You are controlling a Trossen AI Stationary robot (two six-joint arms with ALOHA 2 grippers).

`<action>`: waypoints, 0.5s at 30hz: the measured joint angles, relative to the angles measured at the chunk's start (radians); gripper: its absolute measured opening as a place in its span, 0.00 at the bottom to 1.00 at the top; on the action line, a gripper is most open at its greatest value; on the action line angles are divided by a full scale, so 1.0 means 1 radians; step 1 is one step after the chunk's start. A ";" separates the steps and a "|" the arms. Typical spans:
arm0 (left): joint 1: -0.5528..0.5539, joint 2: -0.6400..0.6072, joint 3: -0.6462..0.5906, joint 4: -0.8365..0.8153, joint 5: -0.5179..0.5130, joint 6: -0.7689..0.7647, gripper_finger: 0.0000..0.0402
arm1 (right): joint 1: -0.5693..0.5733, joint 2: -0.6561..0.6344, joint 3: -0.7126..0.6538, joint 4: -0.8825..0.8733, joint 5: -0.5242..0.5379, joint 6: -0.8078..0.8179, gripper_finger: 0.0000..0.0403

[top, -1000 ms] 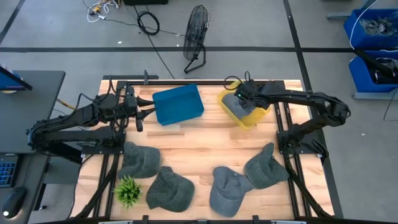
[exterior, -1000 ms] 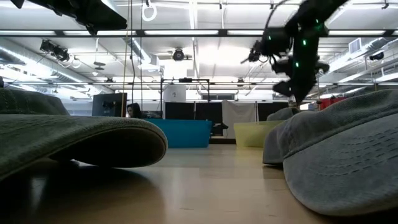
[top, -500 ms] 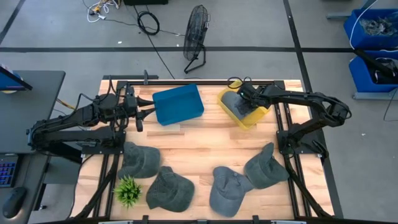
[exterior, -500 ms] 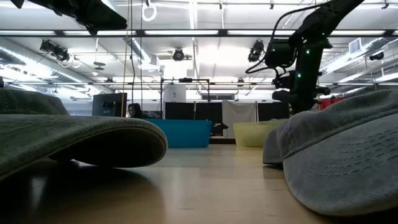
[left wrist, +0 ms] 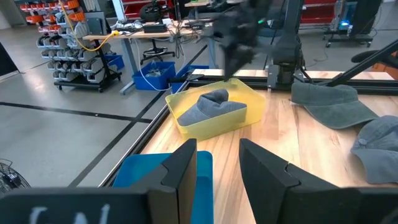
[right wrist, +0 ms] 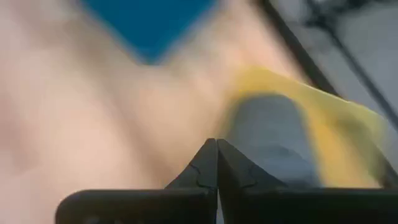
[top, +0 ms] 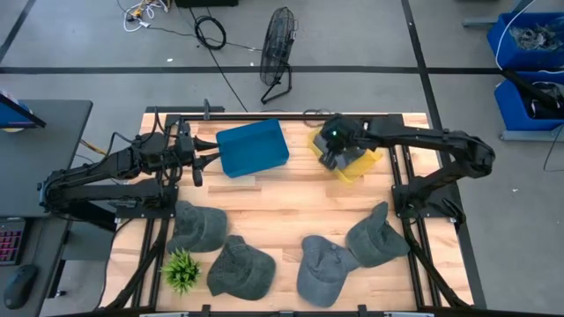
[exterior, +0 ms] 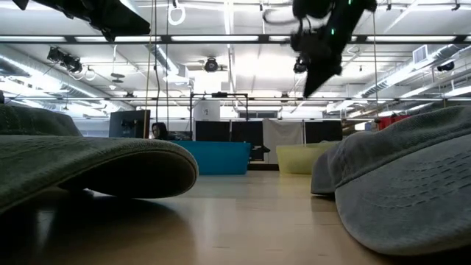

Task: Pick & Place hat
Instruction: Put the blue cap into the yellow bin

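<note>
I'm working in a robotics lab or workshop: my wooden table [top: 282,198] sits on a grey concrete floor [top: 370,35] marked with dark tape lines, with a floor fan [top: 278,48] and loose cables [top: 210,32] behind it. Beyond are parts racks [left wrist: 68,43], blue bins [top: 529,35], a workbench [left wrist: 149,31], and fluorescent ceiling lights [exterior: 228,44] with exposed ducting.

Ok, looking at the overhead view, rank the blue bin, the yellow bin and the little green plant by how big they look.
1. Blue bin, largest.
2. Yellow bin, looks smaller, though the right gripper covers part of it.
3. Green plant, clearly smallest.
</note>
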 joint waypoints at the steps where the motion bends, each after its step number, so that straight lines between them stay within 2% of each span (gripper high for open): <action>1: 0.000 0.000 0.000 0.000 0.000 0.000 0.31 | 0.031 0.000 0.013 -0.001 -0.046 -0.009 0.00; 4: 0.000 0.000 0.000 0.000 0.000 0.000 0.31 | 0.119 0.000 0.028 0.001 -0.218 -0.042 0.01; 6: 0.000 0.000 0.000 0.000 0.000 0.000 0.31 | 0.170 0.000 0.028 -0.001 -0.291 -0.072 0.01; 11: 0.000 0.000 0.000 0.000 0.000 0.000 0.31 | 0.253 0.000 0.028 0.033 -0.238 0.005 0.07; 15: 0.000 0.000 0.000 0.000 0.000 0.000 0.31 | 0.288 0.004 0.027 0.037 -0.235 0.019 0.16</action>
